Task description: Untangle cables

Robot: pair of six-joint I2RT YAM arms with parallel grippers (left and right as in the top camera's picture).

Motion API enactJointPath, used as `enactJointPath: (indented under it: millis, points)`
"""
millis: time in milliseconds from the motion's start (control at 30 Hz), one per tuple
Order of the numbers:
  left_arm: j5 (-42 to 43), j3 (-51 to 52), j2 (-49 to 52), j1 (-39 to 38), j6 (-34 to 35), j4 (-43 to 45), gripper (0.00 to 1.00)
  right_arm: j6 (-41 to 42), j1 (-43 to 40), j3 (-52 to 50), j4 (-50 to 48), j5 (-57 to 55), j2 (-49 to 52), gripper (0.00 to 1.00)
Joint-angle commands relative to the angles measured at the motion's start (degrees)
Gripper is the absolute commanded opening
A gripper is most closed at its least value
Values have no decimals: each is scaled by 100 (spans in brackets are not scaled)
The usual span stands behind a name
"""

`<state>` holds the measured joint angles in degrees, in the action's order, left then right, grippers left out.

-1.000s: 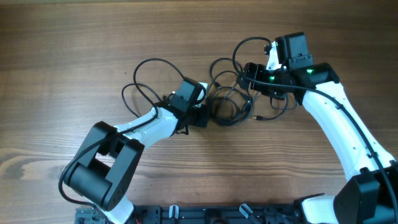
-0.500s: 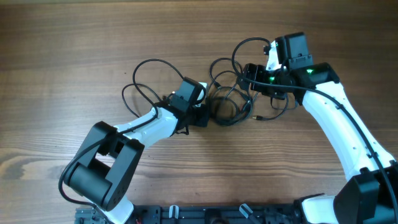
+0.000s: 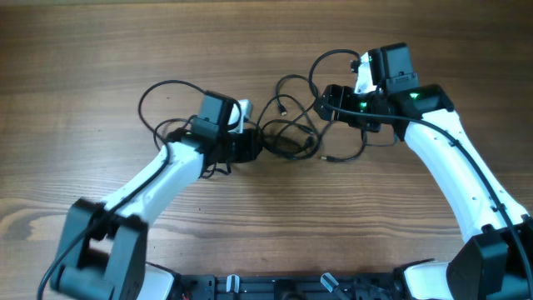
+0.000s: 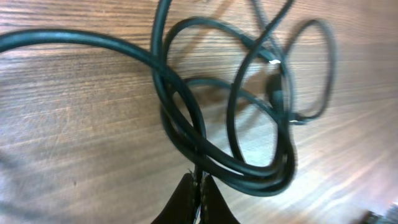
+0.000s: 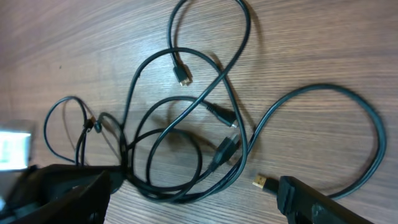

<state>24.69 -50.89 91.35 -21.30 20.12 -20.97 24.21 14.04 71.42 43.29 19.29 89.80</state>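
The cables (image 3: pixel 287 137) are thin black cords tangled in loose loops at mid-table, with one loop trailing left behind the left arm and a plug end (image 3: pixel 325 157) lying to the right. My left gripper (image 3: pixel 256 144) sits at the tangle's left edge. In the left wrist view it (image 4: pixel 198 198) is shut on one cord of the cables (image 4: pixel 186 118). My right gripper (image 3: pixel 327 100) hovers over the tangle's right side. In the right wrist view it (image 5: pixel 194 185) is open wide, straddling the cables (image 5: pixel 186 143), with a gold-tipped plug (image 5: pixel 260 182) beside its right finger (image 5: pixel 311 200).
Bare wooden tabletop (image 3: pixel 92 50) surrounds the tangle. A black rail (image 3: pixel 275 285) runs along the front edge between the arm bases. A wide cord loop (image 5: pixel 367 130) lies to the right in the right wrist view.
My left arm has swung left with the pinched cord, dragging the tangle and its trailing loop leftward. The right arm has stayed put, still open.
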Motion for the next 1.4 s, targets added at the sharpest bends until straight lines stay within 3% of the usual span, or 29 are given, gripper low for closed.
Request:
enactJointPath:
  millis: [0, 200, 367, 500, 567, 667, 733, 833, 1000, 1100, 1200, 1300, 1367]
  points:
    - [741, 20, -741, 280, 55, -269, 4, -326, 337, 48, -57, 129, 66, 88]
    - [1110, 20, -1565, 590, 448, -590, 4, -323, 905, 48, -160, 138, 74, 88]
    - [1204, 20, -1591, 734, 1036, -588, 4, -748, 1257, 48, -267, 466, 74, 82]
    - [1644, 20, -1591, 879, 1084, -584, 4, -922, 1429, 48, -269, 479, 74, 82]
    - [1357, 20, -1591, 922, 1049, -730, 4, -920, 1429, 48, -273, 470, 74, 82]
    - [267, 20, -1550, 916, 1036, -1331, 5, -898, 1427, 48, -271, 382, 74, 85]
    - [-393, 46, -1401, 911, 1032, -1722, 15, -717, 1427, 48, -269, 140, 74, 88]
    - [-487, 232, -1045, 739, 994, -1342, 23, -625, 1427, 48, -295, 15, 74, 88]
    - [-573, 313, -289, 442, 1034, -1200, 19, -603, 1427, 48, -247, -17, 74, 89]
    - [-282, 310, -247, 404, 109, -1672, 18, -619, 1427, 48, -227, -20, 74, 89]
    - [391, 310, -483, 404, -1113, -1980, 27, -616, 1427, 48, -227, -20, 74, 89]
    - [424, 310, -684, 398, -1703, -2229, 41, -597, 1427, 48, -223, -15, 74, 90]
    - [402, 337, -623, 328, -2070, -2223, 45, -597, 1427, 48, -221, -15, 74, 89]
